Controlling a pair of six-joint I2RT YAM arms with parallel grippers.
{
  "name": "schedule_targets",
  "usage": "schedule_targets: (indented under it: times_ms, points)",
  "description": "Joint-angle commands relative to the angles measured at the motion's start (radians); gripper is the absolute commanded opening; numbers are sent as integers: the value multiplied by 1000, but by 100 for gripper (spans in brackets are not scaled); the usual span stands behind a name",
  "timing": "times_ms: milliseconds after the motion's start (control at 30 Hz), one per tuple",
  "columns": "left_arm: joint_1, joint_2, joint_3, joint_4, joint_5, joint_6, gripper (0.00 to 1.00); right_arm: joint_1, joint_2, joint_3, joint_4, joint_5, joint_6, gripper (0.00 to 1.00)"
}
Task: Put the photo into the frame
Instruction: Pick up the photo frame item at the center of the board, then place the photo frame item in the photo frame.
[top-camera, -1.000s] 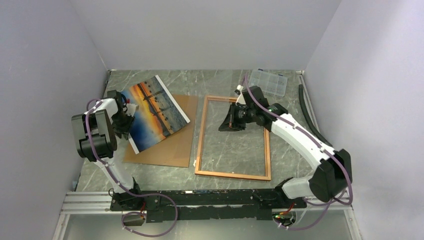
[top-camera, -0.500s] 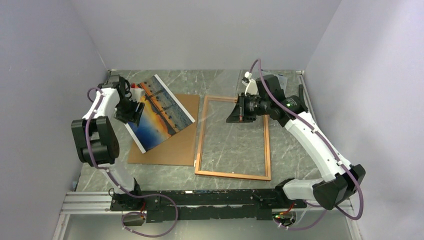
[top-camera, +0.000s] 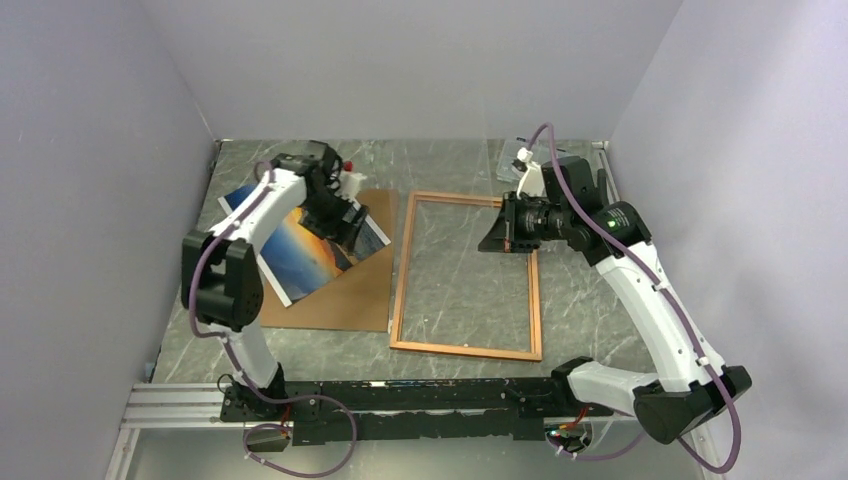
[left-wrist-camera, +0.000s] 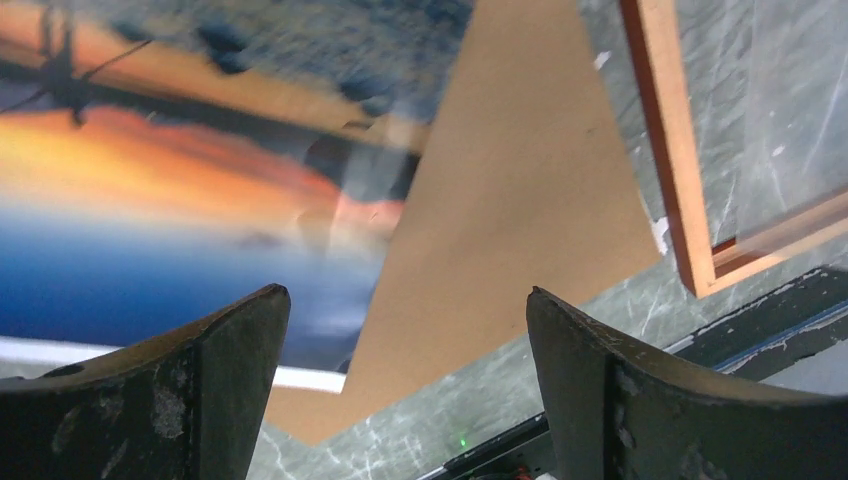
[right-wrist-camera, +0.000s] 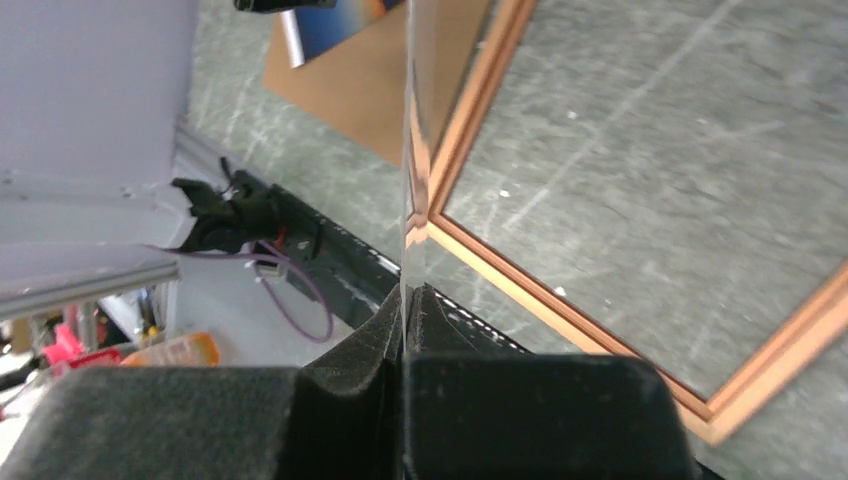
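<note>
The photo (top-camera: 295, 250), an orange sunset with blue sky, lies face up, partly on the brown backing board (top-camera: 345, 295), and nothing grips it. My left gripper (top-camera: 345, 215) hovers over its right end, open and empty; in the left wrist view the photo (left-wrist-camera: 180, 200) and board (left-wrist-camera: 520, 180) show past the left gripper (left-wrist-camera: 408, 292). The frame (top-camera: 400, 280), reddish-orange, lies flat right of the board. My right gripper (top-camera: 497, 230) is above the frame's far right part. In the right wrist view that gripper (right-wrist-camera: 405, 290) is shut on a thin clear pane (right-wrist-camera: 413, 150), seen edge-on, over the frame (right-wrist-camera: 560, 290).
A small clear compartment box (top-camera: 515, 160) sits at the back right, mostly hidden behind the right arm. Grey walls close in the left, back and right. The arms' black base rail (top-camera: 420, 405) runs along the near edge.
My left gripper has opened, let go of the photo and swung right across it; the photo now lies slightly further right on the board. The right gripper has moved right with the pane.
</note>
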Motion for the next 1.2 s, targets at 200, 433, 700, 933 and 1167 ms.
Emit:
schedule_targets:
  times_ms: [200, 433, 700, 933, 1167]
  points:
    - [-210, 155, 145, 123, 9, -77, 94, -30, -104, 16, -139, 191, -3, 0]
    - [-259, 332, 244, 163, 13, -108, 91, -31, -153, -34, -171, 248, 18, 0]
    - [-293, 460, 328, 178, 71, -158, 84, -33, -150, -14, -192, 254, 21, 0]
    - [-312, 473, 317, 218, 108, -181, 78, -34, -146, -48, -172, 246, 28, 0]
    - [-316, 515, 300, 228, 14, -201, 62, -34, -136, -55, -158, 248, 32, 0]
